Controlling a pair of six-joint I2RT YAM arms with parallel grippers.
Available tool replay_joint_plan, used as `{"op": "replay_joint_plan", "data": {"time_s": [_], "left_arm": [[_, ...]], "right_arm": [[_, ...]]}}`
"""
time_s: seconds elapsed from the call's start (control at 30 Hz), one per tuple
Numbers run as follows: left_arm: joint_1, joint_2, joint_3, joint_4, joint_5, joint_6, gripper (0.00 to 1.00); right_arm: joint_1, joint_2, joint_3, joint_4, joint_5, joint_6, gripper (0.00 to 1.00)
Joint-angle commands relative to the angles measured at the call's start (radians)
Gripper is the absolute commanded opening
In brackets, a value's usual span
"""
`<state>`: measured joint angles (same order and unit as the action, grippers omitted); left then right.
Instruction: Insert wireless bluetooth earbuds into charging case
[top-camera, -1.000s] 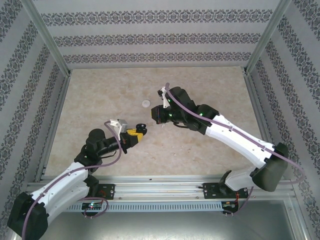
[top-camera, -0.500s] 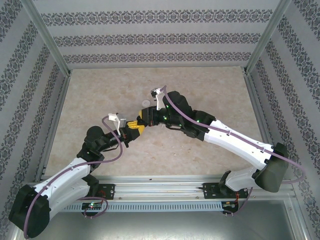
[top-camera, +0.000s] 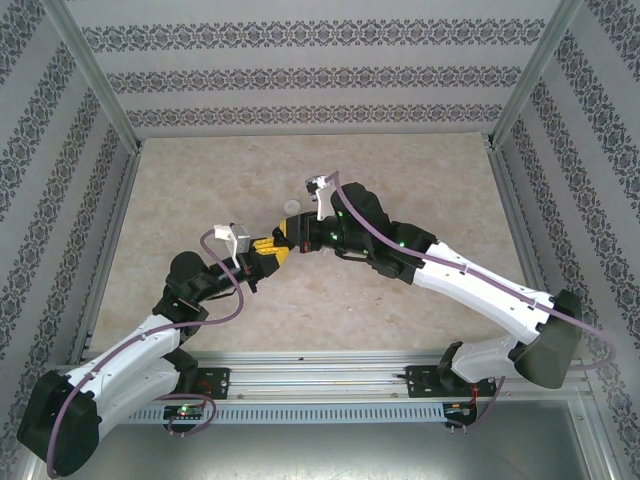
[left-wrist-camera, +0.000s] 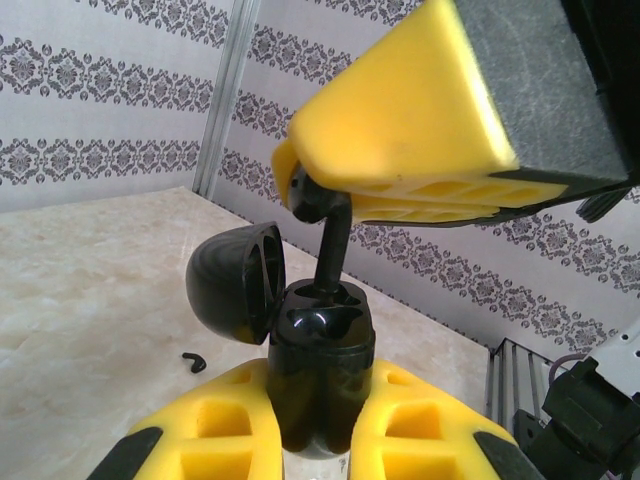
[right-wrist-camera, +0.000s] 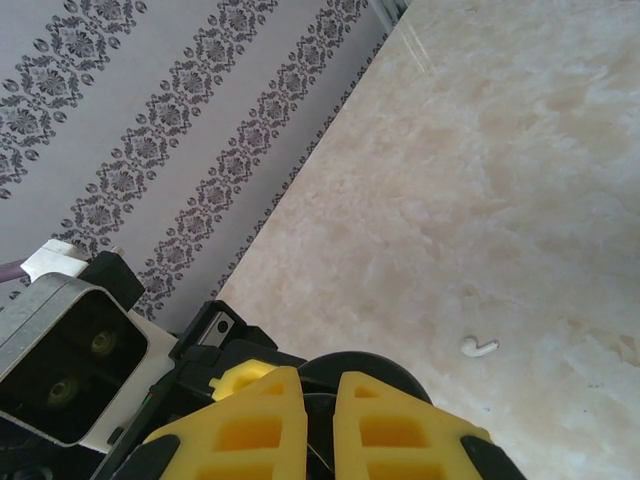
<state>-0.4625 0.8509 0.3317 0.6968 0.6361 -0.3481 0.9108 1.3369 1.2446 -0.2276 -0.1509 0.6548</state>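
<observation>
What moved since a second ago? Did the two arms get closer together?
Yes. The right gripper swung left to meet the left gripper. That brought its black earbud stem-first to the top of the open black charging case. The left gripper shifted a little with the case. Nothing was grabbed or let go. The white disc on the table stayed put.

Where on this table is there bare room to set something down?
Bare table: far right corner beyond the right arm; the far left, left of the white disc; the near strip between it and the left arm. Crowded: centre, where the jaws meet at the black case.
</observation>
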Motion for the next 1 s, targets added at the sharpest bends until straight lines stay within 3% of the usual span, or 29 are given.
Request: {"op": "replay_joint_plan", "data": {"time_s": [0.0, 0.97], "left_arm": [[0.005, -0.001, 0.030, 0.069, 0.025, -0.014, 0.00], [0.005, 0.016, 0.043, 0.066, 0.027, -0.008, 0.00]], "right_arm": [[0.003, -0.028, -0.016, 0.008, -0.020, 0.016, 0.09], [0.016, 0.032, -0.016, -0.017, -0.051, 0.003, 0.09]]}}
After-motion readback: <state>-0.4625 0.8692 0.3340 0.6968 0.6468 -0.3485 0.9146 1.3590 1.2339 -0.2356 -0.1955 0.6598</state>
